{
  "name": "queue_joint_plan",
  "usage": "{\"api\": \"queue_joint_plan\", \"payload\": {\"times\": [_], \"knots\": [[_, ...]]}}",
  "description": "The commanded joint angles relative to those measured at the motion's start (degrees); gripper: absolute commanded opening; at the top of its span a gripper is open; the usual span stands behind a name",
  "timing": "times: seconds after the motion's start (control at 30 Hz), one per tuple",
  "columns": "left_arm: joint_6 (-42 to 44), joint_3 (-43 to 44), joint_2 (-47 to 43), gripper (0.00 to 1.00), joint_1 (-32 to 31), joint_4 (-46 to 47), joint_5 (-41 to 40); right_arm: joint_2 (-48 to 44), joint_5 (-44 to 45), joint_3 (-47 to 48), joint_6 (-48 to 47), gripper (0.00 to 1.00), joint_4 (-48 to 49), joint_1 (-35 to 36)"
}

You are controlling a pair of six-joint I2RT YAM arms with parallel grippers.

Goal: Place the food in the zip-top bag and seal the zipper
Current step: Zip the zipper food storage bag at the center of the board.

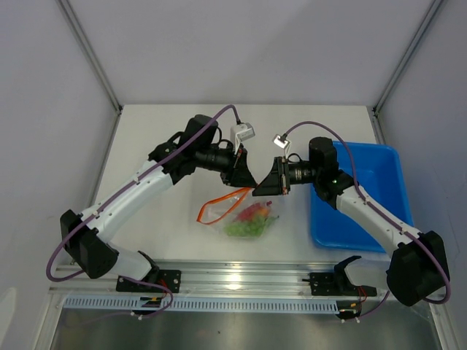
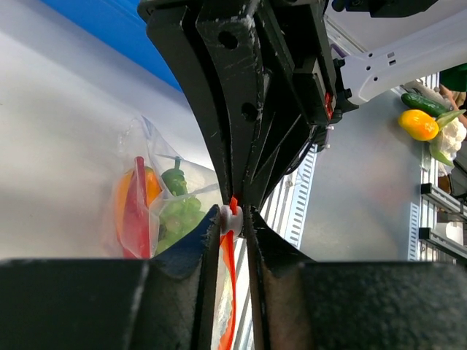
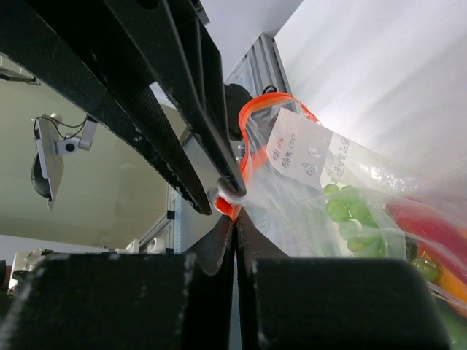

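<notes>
At left gripper point(image 2: 233, 221) fingertips, zipper point(image 2: 228, 281) pinched

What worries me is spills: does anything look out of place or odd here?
Nothing has spilled: the food sits inside the bag. The one odd thing is the zipper, gaping in a wide loop while the left gripper and right gripper pinch it at the same end.
</notes>
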Motion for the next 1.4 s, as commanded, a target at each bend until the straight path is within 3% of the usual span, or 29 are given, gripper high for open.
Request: {"api": "queue_joint_plan", "payload": {"times": [0.0, 0.27, 0.37, 0.5, 1.37], "knots": [[0.7, -0.6, -0.6, 0.25, 0.0, 0.4, 0.4, 0.0, -0.4, 0.1, 1.8, 0.0, 5.0, 0.1], [0.3, -1.4, -0.8, 0.25, 0.0, 0.6, -0.3, -0.3, -0.4, -0.1, 2.2, 0.0, 5.0, 0.1], [0.1, -1.9, -1.0, 0.19, 0.0, 0.8, -0.5, -0.6, -0.4, -0.3, 2.0, 0.0, 4.9, 0.1], [-0.2, -1.4, -0.7, 0.01, 0.0, 0.7, -0.8, -0.8, -0.4, -0.5, 1.2, 0.0, 4.4, 0.4], [-0.8, -4.7, -0.2, 0.0, -1.7, -2.6, 1.2, -7.9, 7.1, -7.0, 8.0, 0.0, 13.6, -4.4]]}}
